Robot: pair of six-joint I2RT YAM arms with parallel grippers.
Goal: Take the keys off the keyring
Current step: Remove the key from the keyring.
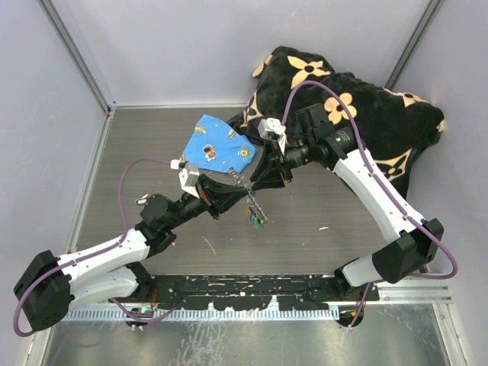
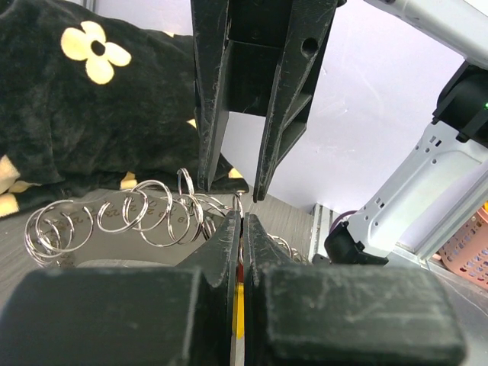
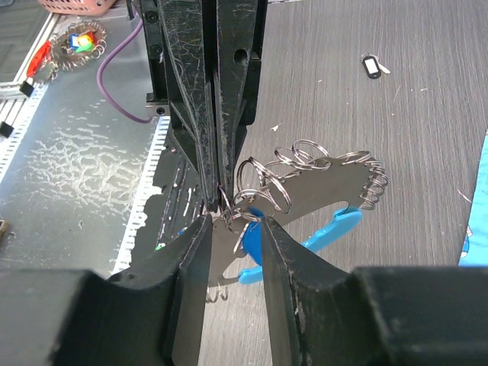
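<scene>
Silver wire rings, strung close together along a flat grey metal piece, make up the keyring (image 1: 242,183) (image 2: 145,217) (image 3: 328,179). It sits between the two hands over the middle of the dark wood-grain desk (image 1: 152,152). A short light-blue curved piece (image 3: 339,227) runs behind the middle of it.

Left hand (image 1: 227,189) (image 2: 242,225) (image 3: 217,200): fingers shut with only a thin gap showing. The right wrist view shows their tips nipping a ring near the middle of the keyring.

Right hand (image 1: 252,181) (image 2: 232,191) (image 3: 235,225): it meets the left hand tip to tip from the opposite side. The fingers stand narrowly apart, with rings and the blue piece lying in the gap. Whether the pads press on the metal cannot be told.

The keys (image 1: 255,217) show in the top view. They are a small bunch with green and dark heads at the near end of the chain, just beside the left hand. Individual keys are too small to count.

Surroundings: a blue printed cloth (image 1: 217,145) lies on the desk just behind the hands. A black cushion with cream flowers (image 1: 358,114) fills the far right corner. A small dark tag (image 3: 371,66) lies on the desk well apart from the keyring.
</scene>
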